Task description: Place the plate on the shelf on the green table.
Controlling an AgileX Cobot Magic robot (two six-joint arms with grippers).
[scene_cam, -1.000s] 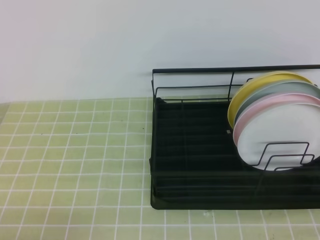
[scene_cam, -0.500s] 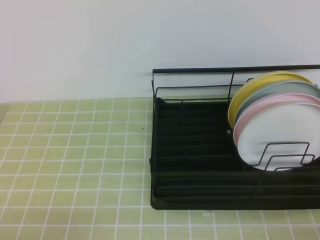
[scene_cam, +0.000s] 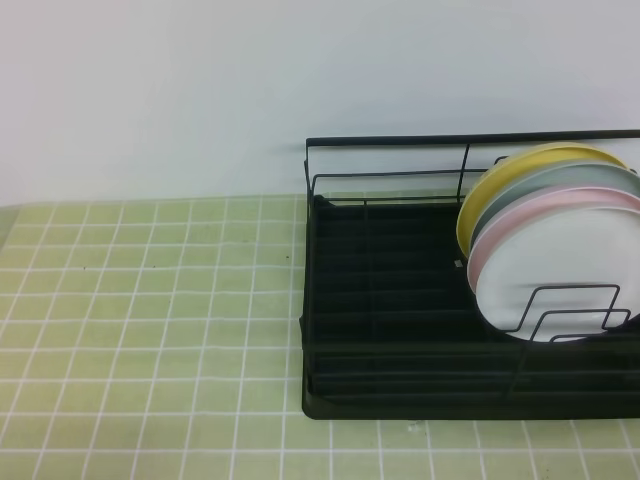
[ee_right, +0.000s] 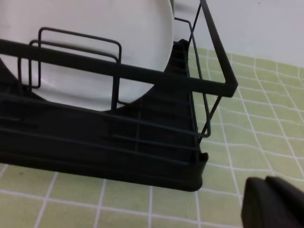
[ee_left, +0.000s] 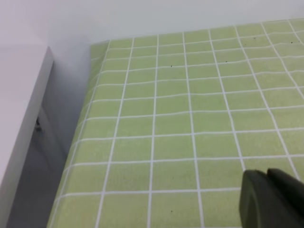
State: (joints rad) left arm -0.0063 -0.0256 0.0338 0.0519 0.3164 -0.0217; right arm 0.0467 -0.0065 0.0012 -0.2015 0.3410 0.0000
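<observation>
Pale green tiles cover the surface (scene_cam: pixel 150 300), where the black wire shelf (scene_cam: pixel 400 300) stands at the right holding four plates on edge, leaning back between its dividers so they stay upright: one yellow plate (scene_cam: pixel 500 175), one grey-green plate (scene_cam: pixel 590 177), one pink plate (scene_cam: pixel 560 205), and at the front the white plate (scene_cam: pixel 560 265), already resting in the shelf. Both hands are closed and hold nothing, the left hand (ee_left: pixel 273 199) low over bare tiles and the right hand (ee_right: pixel 273 202) just beside the shelf's end.
</observation>
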